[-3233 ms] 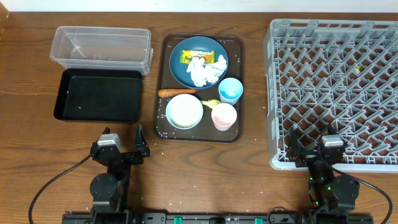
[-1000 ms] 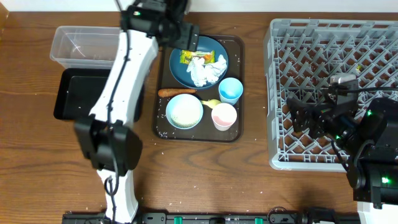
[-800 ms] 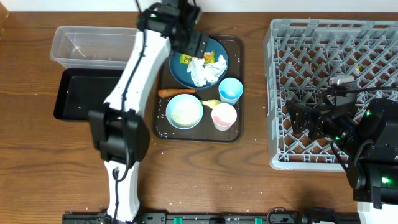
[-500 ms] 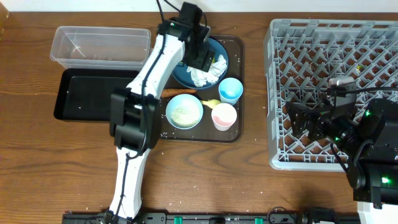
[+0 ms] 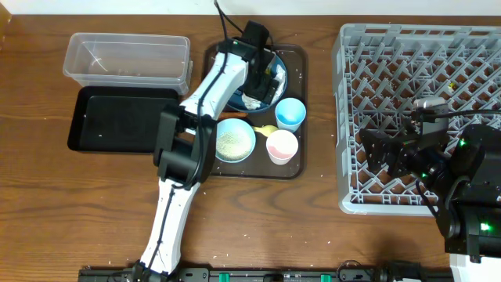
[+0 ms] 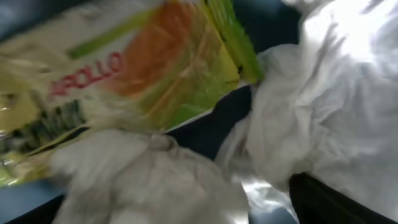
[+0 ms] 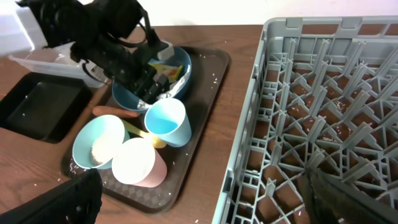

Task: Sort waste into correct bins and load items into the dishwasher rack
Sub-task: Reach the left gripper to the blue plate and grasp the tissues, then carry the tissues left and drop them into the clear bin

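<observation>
The dark blue bowl (image 5: 275, 65) sits at the back of the brown serving tray and holds the yellow snack wrapper (image 6: 118, 68) and crumpled white tissue (image 6: 323, 106). My left gripper (image 5: 261, 77) is low inside the bowl, open, right over the tissue and wrapper (image 6: 186, 208); it also shows in the right wrist view (image 7: 140, 74). The light blue bowl (image 5: 232, 141) holds rice. The light blue cup (image 5: 290, 113), pink cup (image 5: 282, 146), yellow spoon (image 5: 267, 130) and carrot (image 7: 115, 112) stand on the tray. My right gripper (image 5: 390, 153) is open and empty above the dishwasher rack (image 5: 423, 70).
The clear tub (image 5: 129, 59) and the black tray (image 5: 125, 119) lie left of the brown serving tray (image 5: 301, 160). Loose rice grains lie on the serving tray and the table by it. My left arm stretches from the front across the tray's left side.
My left arm has swung right from the tub's side and gone down into the dark blue bowl onto the tissue. The right arm has not moved in the last second.
</observation>
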Robot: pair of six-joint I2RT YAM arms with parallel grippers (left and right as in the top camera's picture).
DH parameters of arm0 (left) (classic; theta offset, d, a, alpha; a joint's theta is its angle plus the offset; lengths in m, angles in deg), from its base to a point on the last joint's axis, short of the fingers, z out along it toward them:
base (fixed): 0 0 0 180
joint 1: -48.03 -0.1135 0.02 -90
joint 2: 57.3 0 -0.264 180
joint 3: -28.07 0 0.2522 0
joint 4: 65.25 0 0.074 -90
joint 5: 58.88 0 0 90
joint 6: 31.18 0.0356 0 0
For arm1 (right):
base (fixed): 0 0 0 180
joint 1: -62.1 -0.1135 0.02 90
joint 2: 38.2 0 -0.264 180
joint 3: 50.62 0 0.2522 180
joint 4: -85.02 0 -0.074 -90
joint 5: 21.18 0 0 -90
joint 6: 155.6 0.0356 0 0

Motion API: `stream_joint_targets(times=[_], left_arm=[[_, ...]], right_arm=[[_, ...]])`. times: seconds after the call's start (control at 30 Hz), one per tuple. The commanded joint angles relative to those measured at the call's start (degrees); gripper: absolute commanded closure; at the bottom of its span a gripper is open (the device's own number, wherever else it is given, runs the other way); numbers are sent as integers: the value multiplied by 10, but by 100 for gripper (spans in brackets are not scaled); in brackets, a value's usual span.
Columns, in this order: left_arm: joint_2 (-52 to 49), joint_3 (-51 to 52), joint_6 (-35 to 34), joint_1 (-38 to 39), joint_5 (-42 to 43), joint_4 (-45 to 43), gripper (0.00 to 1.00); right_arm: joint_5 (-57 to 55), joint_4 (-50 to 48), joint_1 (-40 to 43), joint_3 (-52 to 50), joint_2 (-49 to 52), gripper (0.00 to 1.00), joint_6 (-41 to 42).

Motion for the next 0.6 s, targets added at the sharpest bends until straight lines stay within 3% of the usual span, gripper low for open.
stream_joint_targets(times=[0.0, 0.3, 0.33, 0.57], left_arm=[[-18, -9, 10, -4, -10, -2, 17], [-16, -10, 9, -4, -33, -2, 89], [-13, -10, 7, -4, -33, -2, 94], [52, -12, -23, -4, -33, -2, 94]], right_arm=[[2, 0, 7, 13, 0, 1, 7], [2, 1, 7, 13, 0, 1, 8], [2, 0, 7, 13, 0, 1, 8], [2, 0, 7, 13, 0, 1, 8]])
